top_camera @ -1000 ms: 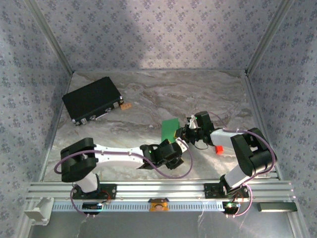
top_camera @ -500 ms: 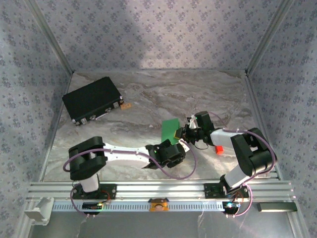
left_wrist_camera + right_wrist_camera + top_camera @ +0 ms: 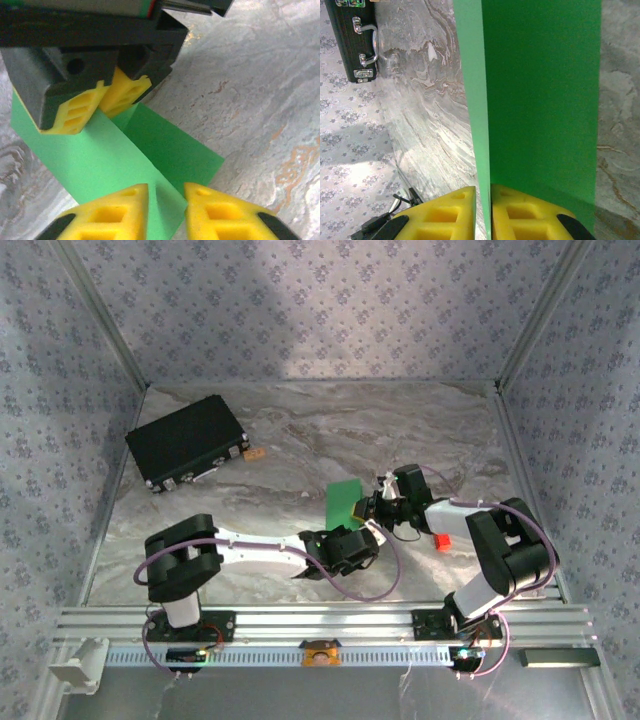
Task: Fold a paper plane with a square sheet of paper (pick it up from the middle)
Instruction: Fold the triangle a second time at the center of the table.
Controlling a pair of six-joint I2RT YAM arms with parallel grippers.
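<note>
Holding right gripper [image 3: 482, 192] slightly open around folded square sheet of paper [image 3: 540, 100]; straddling its crease with left gripper [image 3: 166, 190], jaws standing narrow, actual hold unclear.

Grey marbled tabletop [image 3: 350, 430], pale floral-patterned walls [image 3: 300, 310], aluminium corner posts [image 3: 100, 315], bright patch on back wall
</note>
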